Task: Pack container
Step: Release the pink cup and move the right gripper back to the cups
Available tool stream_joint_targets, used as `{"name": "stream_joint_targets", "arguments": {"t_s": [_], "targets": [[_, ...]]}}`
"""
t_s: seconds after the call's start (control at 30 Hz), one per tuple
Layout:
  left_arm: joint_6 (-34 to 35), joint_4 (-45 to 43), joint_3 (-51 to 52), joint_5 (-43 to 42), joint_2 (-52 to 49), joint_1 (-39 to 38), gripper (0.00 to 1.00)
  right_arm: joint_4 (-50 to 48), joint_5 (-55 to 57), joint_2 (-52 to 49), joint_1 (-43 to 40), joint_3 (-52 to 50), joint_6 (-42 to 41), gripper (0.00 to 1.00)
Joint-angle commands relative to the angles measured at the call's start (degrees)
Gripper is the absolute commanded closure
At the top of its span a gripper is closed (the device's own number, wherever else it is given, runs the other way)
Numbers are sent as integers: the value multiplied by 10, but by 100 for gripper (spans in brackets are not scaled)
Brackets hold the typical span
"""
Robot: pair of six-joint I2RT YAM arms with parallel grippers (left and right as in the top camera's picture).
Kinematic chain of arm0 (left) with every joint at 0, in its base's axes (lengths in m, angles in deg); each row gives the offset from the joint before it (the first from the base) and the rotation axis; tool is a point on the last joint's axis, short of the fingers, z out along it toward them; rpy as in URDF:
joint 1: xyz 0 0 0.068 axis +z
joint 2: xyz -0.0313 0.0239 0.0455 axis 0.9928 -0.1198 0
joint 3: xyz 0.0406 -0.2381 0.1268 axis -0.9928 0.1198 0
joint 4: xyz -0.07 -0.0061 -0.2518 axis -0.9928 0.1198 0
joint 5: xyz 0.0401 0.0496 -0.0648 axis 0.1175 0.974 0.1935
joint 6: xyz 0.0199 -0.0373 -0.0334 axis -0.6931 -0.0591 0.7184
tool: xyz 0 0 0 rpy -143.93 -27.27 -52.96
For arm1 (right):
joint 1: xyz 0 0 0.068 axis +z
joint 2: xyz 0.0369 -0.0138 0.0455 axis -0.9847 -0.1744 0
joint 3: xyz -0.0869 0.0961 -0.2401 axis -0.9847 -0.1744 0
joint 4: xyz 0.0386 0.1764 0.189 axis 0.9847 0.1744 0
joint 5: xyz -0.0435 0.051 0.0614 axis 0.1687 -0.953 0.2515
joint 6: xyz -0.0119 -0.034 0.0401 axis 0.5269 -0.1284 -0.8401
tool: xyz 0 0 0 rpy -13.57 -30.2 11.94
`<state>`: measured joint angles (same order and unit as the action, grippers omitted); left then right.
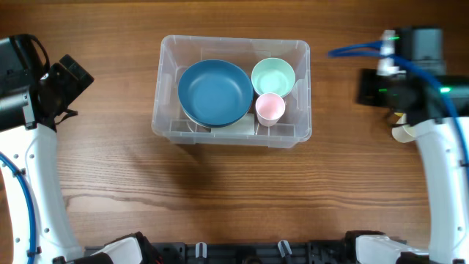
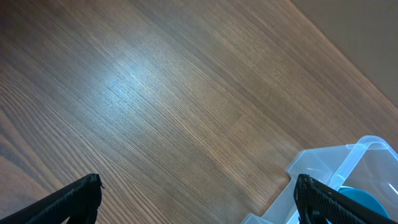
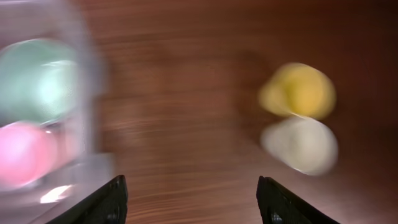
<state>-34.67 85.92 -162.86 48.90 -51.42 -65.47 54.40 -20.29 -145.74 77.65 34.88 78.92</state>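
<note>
Overhead view is sharp and evenly bright, and the large clear plastic rectangular bin (image 1: 167,95) throws a soft shadow toward the near edge. Left wrist catches pale glare on the brown wooden table (image 2: 130,81). Right wrist is dim and heavily blurred, colours smearing.

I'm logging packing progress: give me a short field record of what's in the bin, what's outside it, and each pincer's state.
container: clear bin on the table
inside: blue bowl, mint bowl, pink cup
outside: yellow item and cream item, blurred, on the table right of the container
left pincer: open, empty, near a container corner
right pincer: open, empty, near the yellow and cream items
</note>
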Motion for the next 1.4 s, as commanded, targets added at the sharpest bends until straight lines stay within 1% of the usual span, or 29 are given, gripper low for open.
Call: {"name": "stream_joint_targets", "arguments": {"t_s": [0.0,0.13,0.23,0.37,0.47,0.63,0.87,1.0,1.37], "targets": [[5,0,-7,-1,5,3,0,2,-5,-19,-83,5,7,32],[5,0,-7,-1,5,3,0,2,-5,-52,-135,2,7,32],[5,0,-7,-1,5,3,0,-5,-5,-85,-156,-8,8,32],[5,0,-7,-1,5,3,0,-10,0,-142,-162,-21,9,29],[5,0,-7,-1,5,3,0,-15,33,-187,-162,-24,2,32],[5,0,-7,-1,5,3,0,-20,41,-227,-164,-24,-8,32],[5,0,-7,-1,5,3,0,-25,42,-254,-185,-24,-23,33],[5,0,-7,-1,5,3,0,-30,35,-264,-196,-28,-25,39],[5,0,-7,-1,5,3,0,-108,10,-264,-198,-103,-21,39]]}}
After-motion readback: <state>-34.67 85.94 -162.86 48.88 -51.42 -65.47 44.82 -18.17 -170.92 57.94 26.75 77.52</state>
